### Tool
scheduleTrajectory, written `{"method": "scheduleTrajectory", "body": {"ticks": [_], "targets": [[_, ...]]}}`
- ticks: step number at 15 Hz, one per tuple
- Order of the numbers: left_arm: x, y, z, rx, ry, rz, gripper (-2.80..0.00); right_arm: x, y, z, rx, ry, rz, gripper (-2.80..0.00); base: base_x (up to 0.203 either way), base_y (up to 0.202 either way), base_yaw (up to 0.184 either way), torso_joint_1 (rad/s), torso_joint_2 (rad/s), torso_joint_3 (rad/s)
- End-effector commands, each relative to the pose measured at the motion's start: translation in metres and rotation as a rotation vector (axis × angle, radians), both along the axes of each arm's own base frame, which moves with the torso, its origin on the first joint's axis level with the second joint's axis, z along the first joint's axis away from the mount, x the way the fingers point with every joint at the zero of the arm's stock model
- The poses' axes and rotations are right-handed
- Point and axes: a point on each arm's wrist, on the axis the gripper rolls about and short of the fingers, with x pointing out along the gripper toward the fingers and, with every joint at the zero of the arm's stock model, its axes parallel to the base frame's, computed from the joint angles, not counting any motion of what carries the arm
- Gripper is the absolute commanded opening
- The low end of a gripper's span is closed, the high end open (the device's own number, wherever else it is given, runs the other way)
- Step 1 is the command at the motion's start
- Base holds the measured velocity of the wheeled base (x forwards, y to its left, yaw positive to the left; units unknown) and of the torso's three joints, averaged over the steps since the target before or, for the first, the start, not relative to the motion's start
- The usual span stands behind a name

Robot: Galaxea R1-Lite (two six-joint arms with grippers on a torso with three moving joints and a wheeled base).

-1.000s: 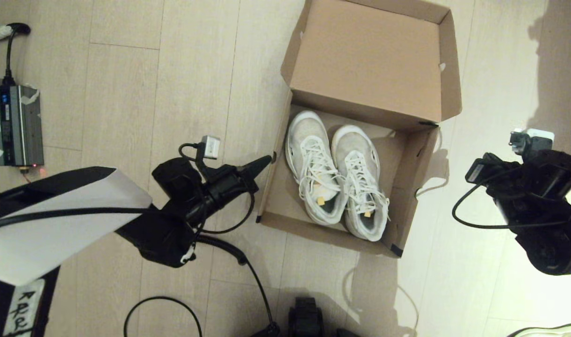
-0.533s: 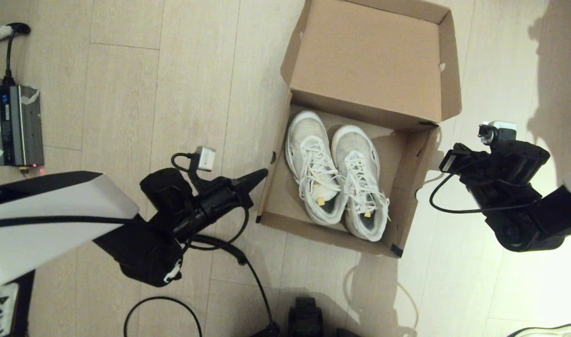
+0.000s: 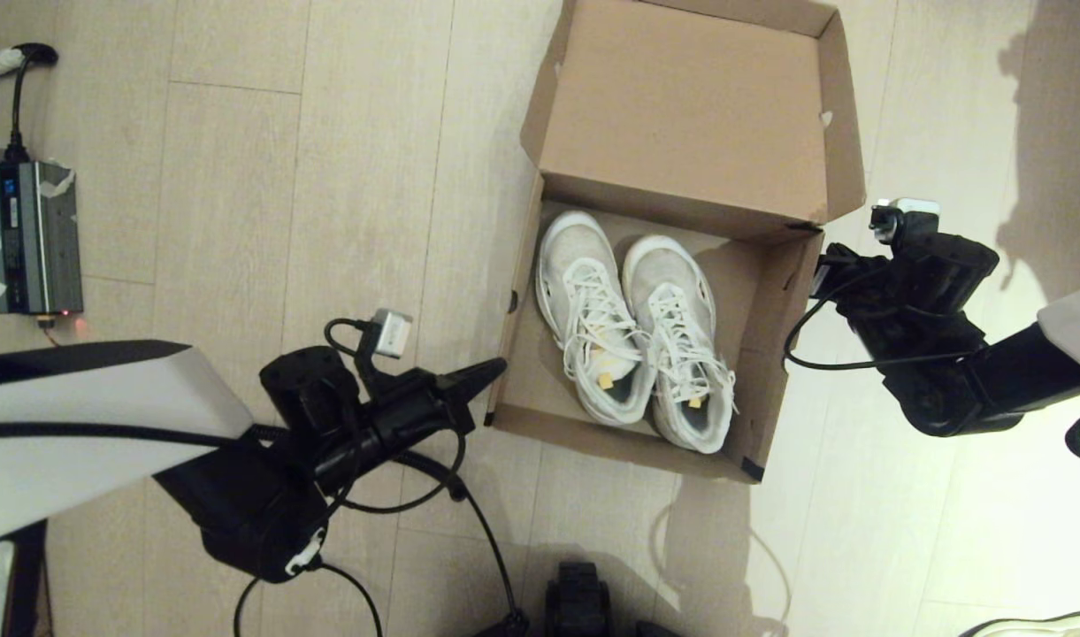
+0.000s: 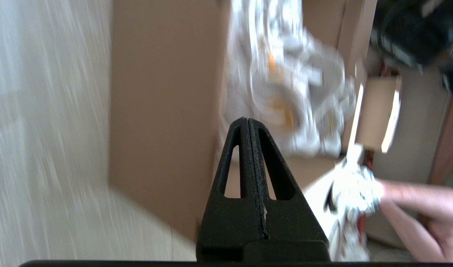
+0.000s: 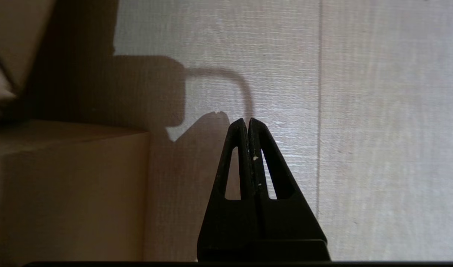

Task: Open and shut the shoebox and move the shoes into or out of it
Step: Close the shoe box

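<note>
The brown shoebox (image 3: 774, 354) sits open on the floor, its lid (image 3: 681, 106) folded back at the far end. Both white sneakers (image 3: 593, 318) (image 3: 681, 345) lie side by side inside, toes towards the lid. My left gripper (image 3: 497, 364) is shut and empty, its tip just outside the box's left wall near the front corner. The left wrist view shows that gripper (image 4: 247, 119) before the box wall (image 4: 159, 111), with the shoes (image 4: 285, 74) blurred beyond. My right gripper (image 5: 247, 120) is shut and empty over the floor beside the box (image 5: 70, 185). The right wrist (image 3: 911, 283) is against the box's right back corner.
A grey power unit (image 3: 31, 237) lies at the far left. Black cables (image 3: 469, 504) trail on the floor near the front. A pale shoe sole (image 3: 1035, 626) shows at the bottom right edge. Wooden floor surrounds the box.
My right arm has swung in leftwards to the box's right back corner. My left arm has slid back a little along the left wall. The box's far end has shifted slightly left.
</note>
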Motion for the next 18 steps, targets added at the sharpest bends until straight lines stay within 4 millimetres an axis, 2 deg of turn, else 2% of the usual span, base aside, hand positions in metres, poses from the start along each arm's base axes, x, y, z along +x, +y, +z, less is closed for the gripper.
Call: {"method": "scheduleTrajectory", "body": {"ticks": [1, 4, 7, 9, 11, 14, 18], "targets": [[-0.014, 0.004, -0.005, 0.019, 0.035, -0.007, -2.80, 0.005, 0.001, -0.002, 0.000, -0.006, 0.000, -2.80, 0.000, 0.000, 0.000, 0.000, 0.00, 0.000], [-0.041, 0.006, -0.007, 0.047, 0.086, -0.033, -2.80, 0.014, 0.001, 0.003, 0.001, -0.030, -0.002, -2.80, 0.000, 0.000, 0.000, 0.000, 0.00, 0.000], [-0.058, 0.012, 0.002, 0.048, 0.083, -0.036, -2.80, 0.014, 0.001, 0.013, 0.001, -0.052, 0.001, -2.80, 0.000, 0.000, 0.000, 0.000, 0.00, 0.000], [-0.062, 0.018, 0.008, 0.043, 0.072, -0.018, -2.80, 0.013, -0.002, 0.023, 0.006, -0.074, 0.005, -2.80, 0.000, 0.000, 0.000, 0.000, 0.00, 0.000], [-0.061, 0.029, 0.015, 0.034, 0.054, 0.017, -2.80, 0.011, -0.009, 0.041, 0.020, -0.107, 0.036, -2.80, 0.000, 0.000, 0.000, 0.000, 0.00, 0.000], [-0.063, 0.040, 0.027, 0.021, 0.016, 0.052, -2.80, 0.010, -0.033, 0.069, 0.050, -0.066, 0.060, -2.80, 0.000, 0.000, 0.000, 0.000, 0.00, 0.000], [-0.073, 0.048, 0.048, -0.010, -0.047, 0.101, -2.80, 0.029, -0.053, 0.097, 0.064, -0.009, 0.026, -2.80, 0.000, 0.000, 0.000, 0.000, 0.00, 0.000]]}}
